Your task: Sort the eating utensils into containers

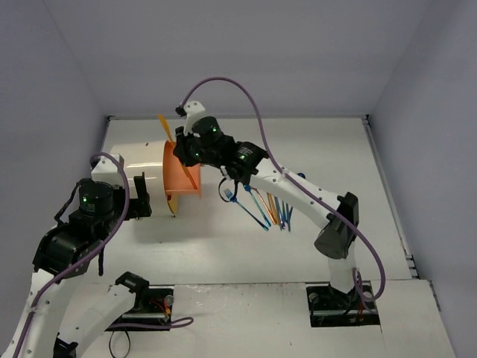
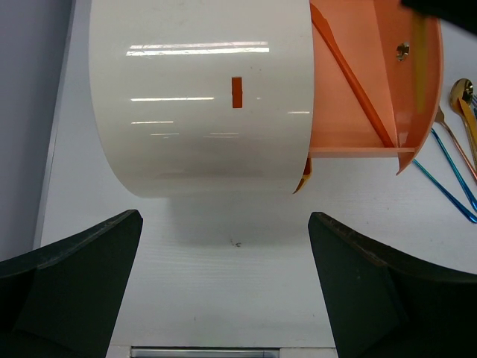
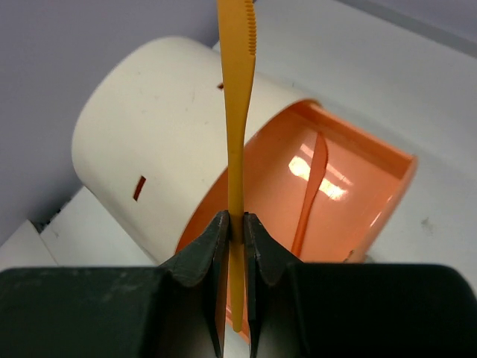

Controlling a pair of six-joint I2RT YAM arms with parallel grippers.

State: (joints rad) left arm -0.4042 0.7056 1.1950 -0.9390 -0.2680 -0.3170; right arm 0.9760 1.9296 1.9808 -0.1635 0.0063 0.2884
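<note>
1. The right hand (image 3: 237, 224) is clamped tight on an orange knife (image 3: 237, 112), gripping it near one end with the serrated blade standing well clear of the fingers. With so much length past the grip, the knife could pivot or slip between the pads.
2. The knife hangs over the open orange drawer (image 3: 402, 168), where another orange utensil (image 3: 313, 186) already lies. If let go while this upright, it may tip against the rim or onto the cream cabinet (image 3: 149, 112) and slide off.
3. The left hand (image 2: 225, 220) is wide open and empty, just short of the cabinet and not bracing it. A knock from the right arm could likely roll the drum.
4. The loose utensils (image 1: 272, 209) lie on the table (image 1: 335, 164) under the right forearm, so a low sweep could scatter them.
</note>
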